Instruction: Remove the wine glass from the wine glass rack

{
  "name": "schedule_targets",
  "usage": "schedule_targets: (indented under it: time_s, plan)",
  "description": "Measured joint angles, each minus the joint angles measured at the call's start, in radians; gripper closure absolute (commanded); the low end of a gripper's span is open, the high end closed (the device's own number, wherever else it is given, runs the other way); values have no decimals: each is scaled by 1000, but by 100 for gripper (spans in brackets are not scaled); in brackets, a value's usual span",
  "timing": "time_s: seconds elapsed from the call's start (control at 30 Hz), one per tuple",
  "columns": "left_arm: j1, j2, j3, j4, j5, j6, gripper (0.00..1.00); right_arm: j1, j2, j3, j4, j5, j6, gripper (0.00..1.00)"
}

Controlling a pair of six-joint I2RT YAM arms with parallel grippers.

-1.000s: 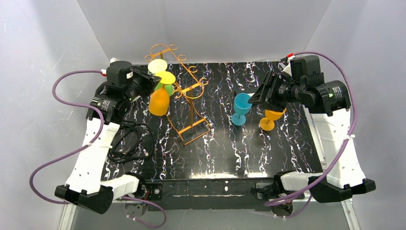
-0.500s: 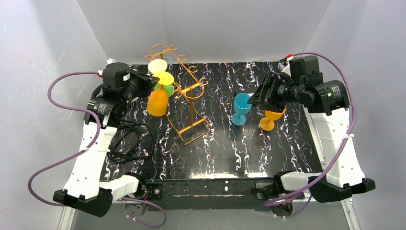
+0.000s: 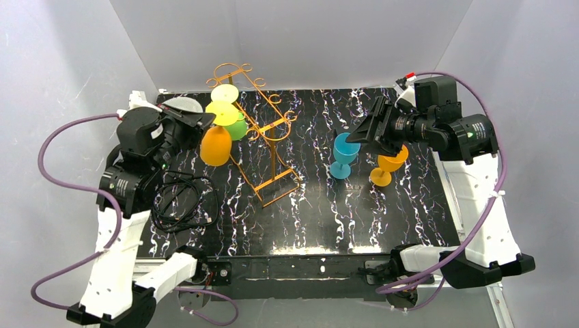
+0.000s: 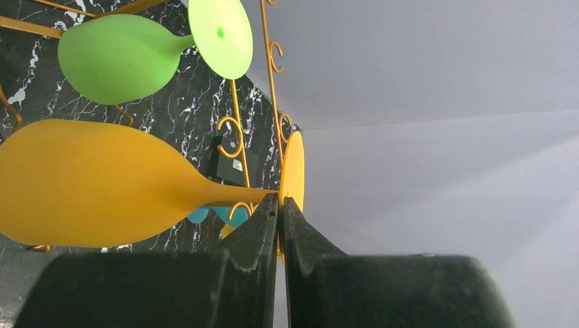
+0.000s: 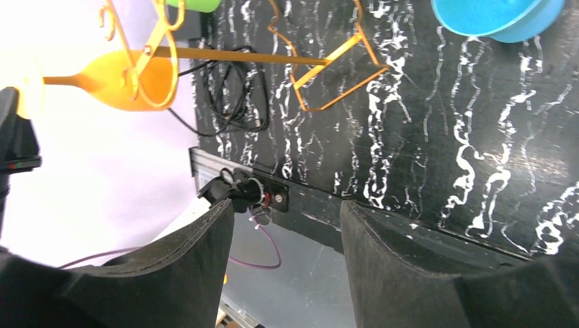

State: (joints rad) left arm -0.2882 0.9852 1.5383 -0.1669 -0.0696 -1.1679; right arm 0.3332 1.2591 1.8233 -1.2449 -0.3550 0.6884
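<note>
Heads up: your left end effector point(image 4: 280, 199) is pinched tight on the flat foot of the orange plastic wine glass point(image 4: 89, 181), so the big bowl hangs well out from the grip. I reckon it could pivot or slip if you swing fast. The glass sits at the left end of the orange-gold wire rack point(image 3: 273, 158), just beside the green plastic wine glass point(image 4: 113, 58). Can't tell if the foot clears the scrolls, so a snag might drag the rack. Your left arm reaches forward, wrist turned toward the rack. The right end effector point(image 5: 285, 208) hovers fingers apart, holding nothing.
</note>
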Motion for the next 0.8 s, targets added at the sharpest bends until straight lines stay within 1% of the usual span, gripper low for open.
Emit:
schedule_targets:
  time_s: [0.1,0.23,0.37,0.5,0.63,0.8]
  plan:
    - [2,-28,7,-19,-1,-5,100,0,-6,-1,43,-56,13,33]
    - [3,-52,34,-60,-12,-55,100,0,-39,-43,152,-154,17,34]
    - [4,-69,56,-97,-45,-123,100,0,-91,-126,297,-243,24,33]
    - [4,-76,81,-134,-76,-190,100,7,-105,-154,457,-307,29,32]
    - [4,-85,94,-167,-106,-274,100,49,-105,-168,593,-314,12,31]
    - [4,-89,114,-237,-130,-365,100,163,-99,-169,705,-260,-59,31]
